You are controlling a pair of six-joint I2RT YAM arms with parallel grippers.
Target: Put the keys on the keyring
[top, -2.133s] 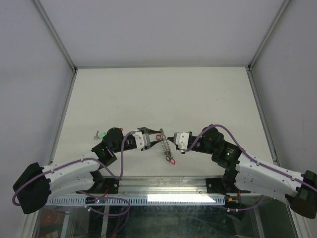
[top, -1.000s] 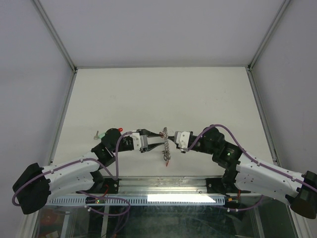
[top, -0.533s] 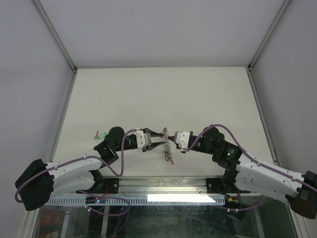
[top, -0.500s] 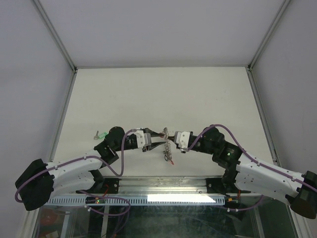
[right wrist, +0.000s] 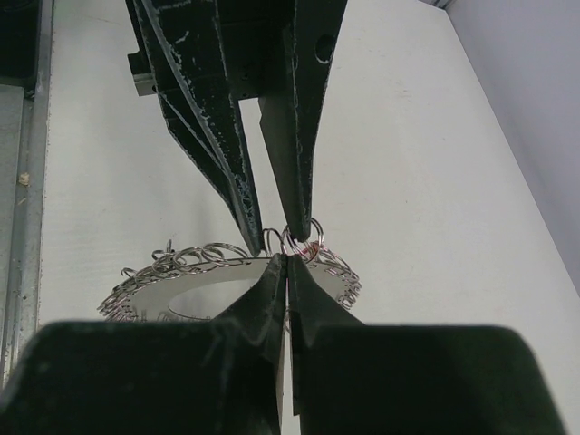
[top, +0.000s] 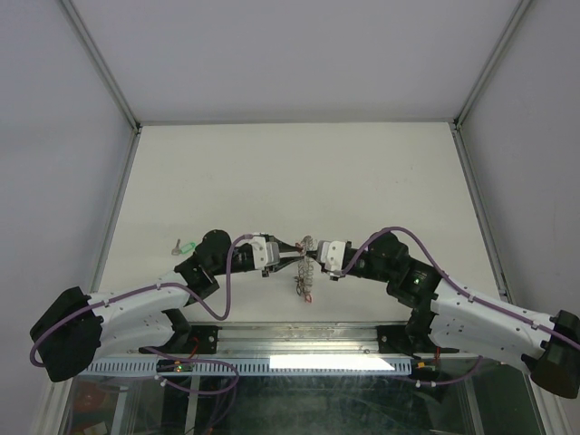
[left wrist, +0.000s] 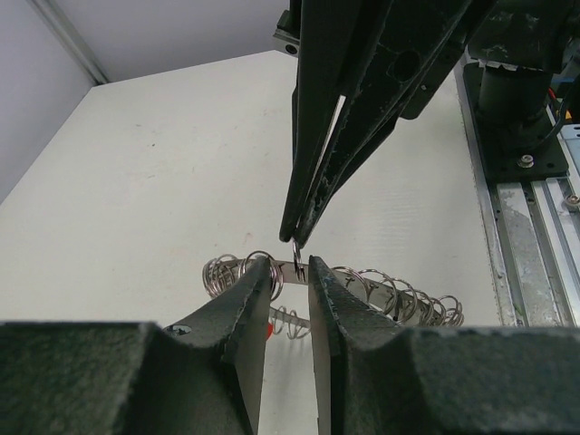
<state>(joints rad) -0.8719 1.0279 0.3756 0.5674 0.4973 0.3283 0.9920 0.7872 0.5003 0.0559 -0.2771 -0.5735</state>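
Mid-table, near edge: keyring (top: 305, 270), pinched by right gripper (right wrist: 286, 263). Left gripper (left wrist: 292, 272), lately wide, now narrowed astride its rim; grip cannot be told. Green key (top: 186, 246) lies well left, unthreaded.

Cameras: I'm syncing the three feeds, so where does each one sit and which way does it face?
Top external: fixed above and behind the arm bases, looking down at the table; both arms show, the left gripper and right gripper tip to tip at the keyring.
Left wrist: on the left arm, looking along its own fingers toward the right gripper.
Right wrist: on the right arm, looking along its own shut fingers toward the left gripper.
Shared: both wrist views face each other across the keyring.
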